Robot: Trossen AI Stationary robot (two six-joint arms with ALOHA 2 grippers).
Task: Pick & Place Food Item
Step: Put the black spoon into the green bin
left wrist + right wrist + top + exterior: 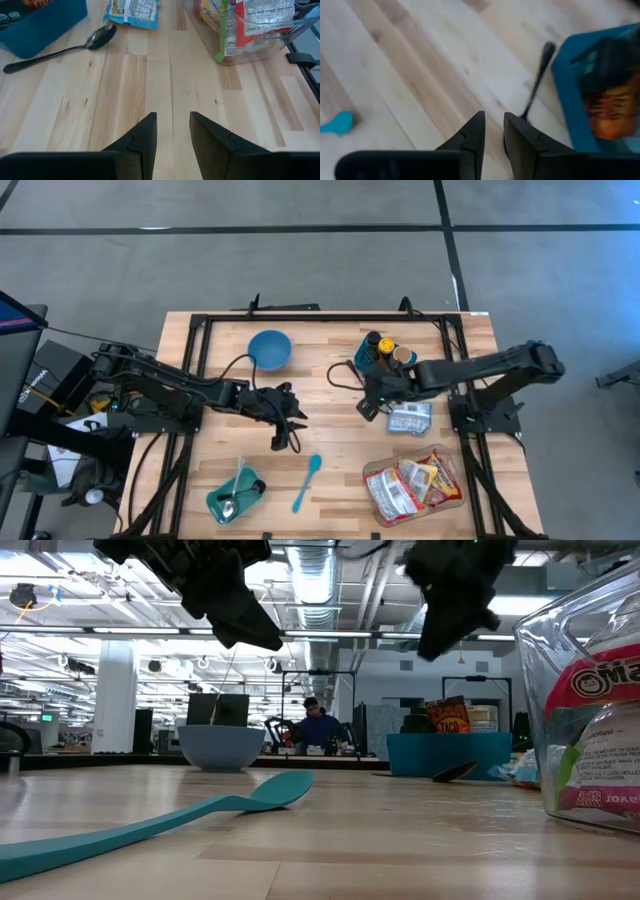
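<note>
A light-blue food packet [410,418] [132,12] lies flat on the table at the right. Beyond it stands a blue bin [385,352] [600,90] with food items in it. A clear container [415,485] [250,30] with several packets stands at the near right. My right gripper [370,398] [492,132] hangs above the table beside the bin, over a black spoon [537,85], its fingers a narrow gap apart with nothing between them. My left gripper [285,420] [172,132] hovers over bare wood mid-table, open and empty.
A blue bowl [270,348] stands at the far middle. A teal spoon [307,482] and a small teal tray [235,495] holding a spoon lie near the front edge. Bare wood lies between the two grippers. People and desks show in the room beyond.
</note>
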